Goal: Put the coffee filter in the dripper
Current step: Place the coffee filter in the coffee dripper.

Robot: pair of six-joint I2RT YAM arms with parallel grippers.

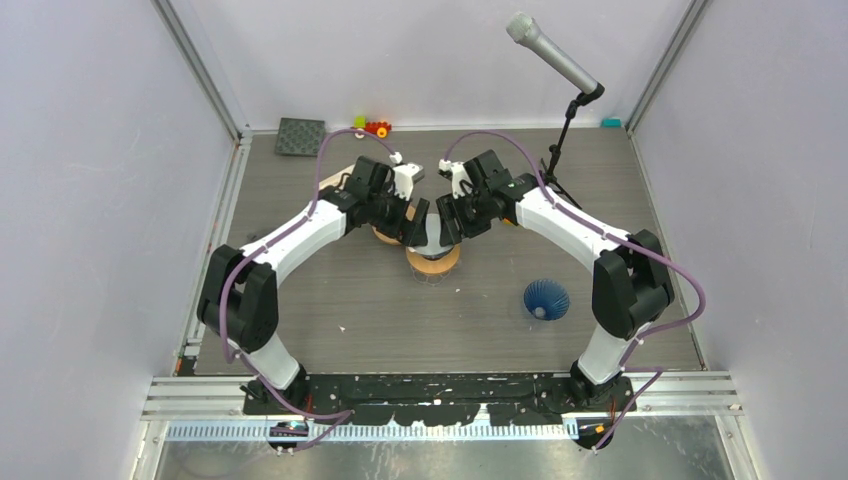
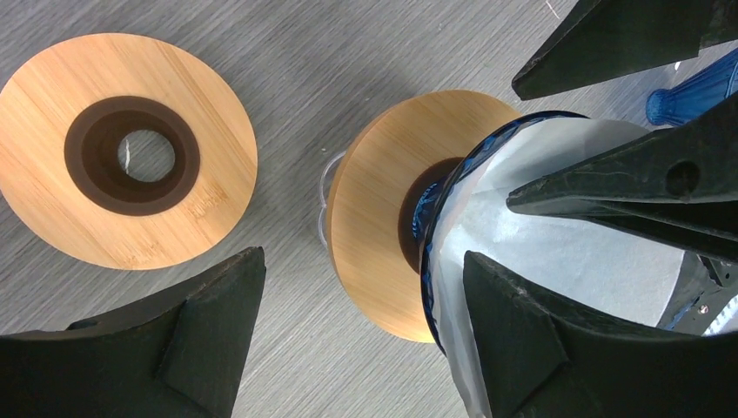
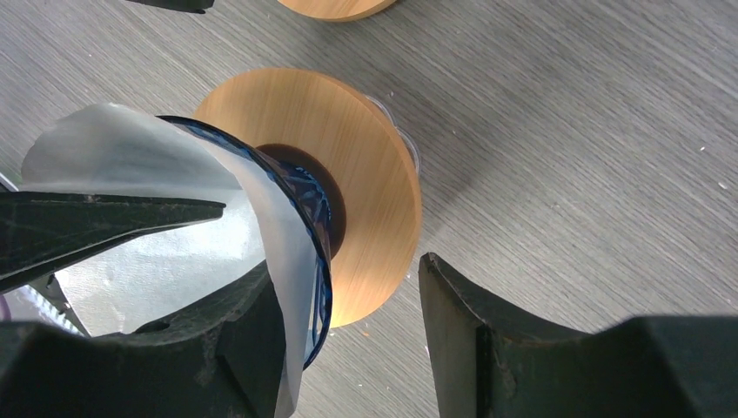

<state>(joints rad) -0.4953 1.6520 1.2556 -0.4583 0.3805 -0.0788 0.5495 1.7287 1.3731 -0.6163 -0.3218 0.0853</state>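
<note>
I'm seating the filter [image 2: 583,261]: it sits in the dripper [image 2: 425,270] at table centre, one edge above the rim. Left gripper [image 2: 361,261] and right gripper [image 3: 344,270] are spread, grasping nothing, a finger each inside the paper. Next I'd press it flush, gently

I count two bamboo rings [image 2: 52,174], two blue drippers [image 1: 546,299], one white paper filter [image 2: 566,257], one microphone [image 1: 552,50] on one stand [image 1: 562,150], one black pad [image 1: 300,136] at the far-left corner of my bench [image 1: 400,330], one teal bit [image 1: 611,123] at the far-right corner.
</note>
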